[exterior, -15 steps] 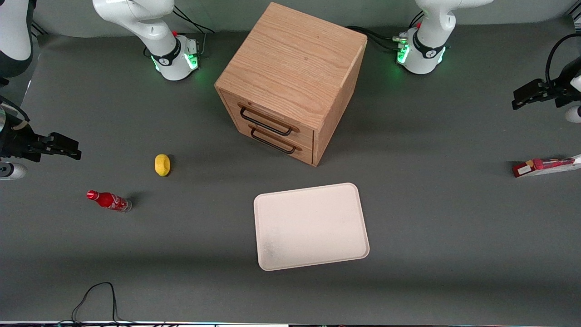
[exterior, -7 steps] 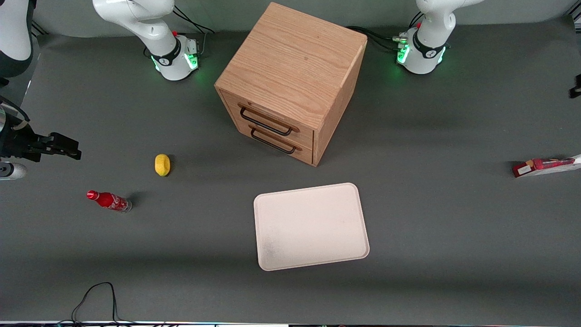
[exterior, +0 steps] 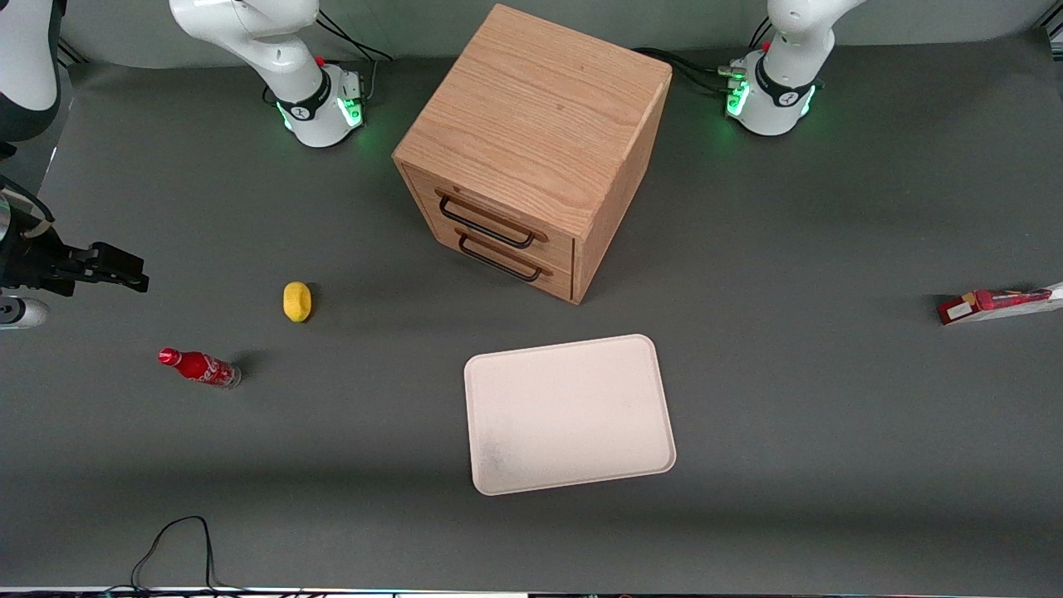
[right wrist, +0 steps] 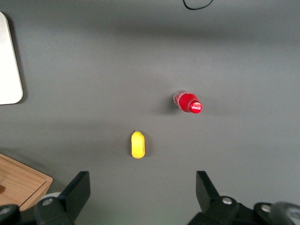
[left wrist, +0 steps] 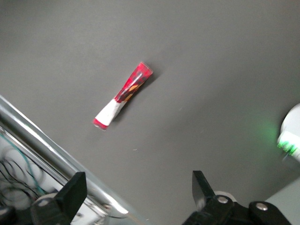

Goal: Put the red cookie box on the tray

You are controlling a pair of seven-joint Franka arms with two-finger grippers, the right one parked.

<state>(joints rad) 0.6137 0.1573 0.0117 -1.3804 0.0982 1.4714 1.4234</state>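
Front view: working arm's hand gone from frame since a second ago; left wrist view: hand (left wrist: 136, 197), fingers apart, hovers high above long slim red cookie box (left wrist: 123, 95) at table edge; approach under way, pale cream rectangular tray (exterior: 569, 413) bare.

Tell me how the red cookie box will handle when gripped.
The red cookie box looks like thin carton, so probably light and crushable. Lying flat, it shouldn't roll. The gripper, open above it, could likely span its slim width.

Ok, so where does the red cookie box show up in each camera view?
Front view: the red cookie box lies flat at the working arm's end of the table, well away from the tray.
Left wrist view: the box lies on bare mat below the open tool, untouched.
Right wrist view: not in it.
Shared landmark: the working arm's green-lit base.
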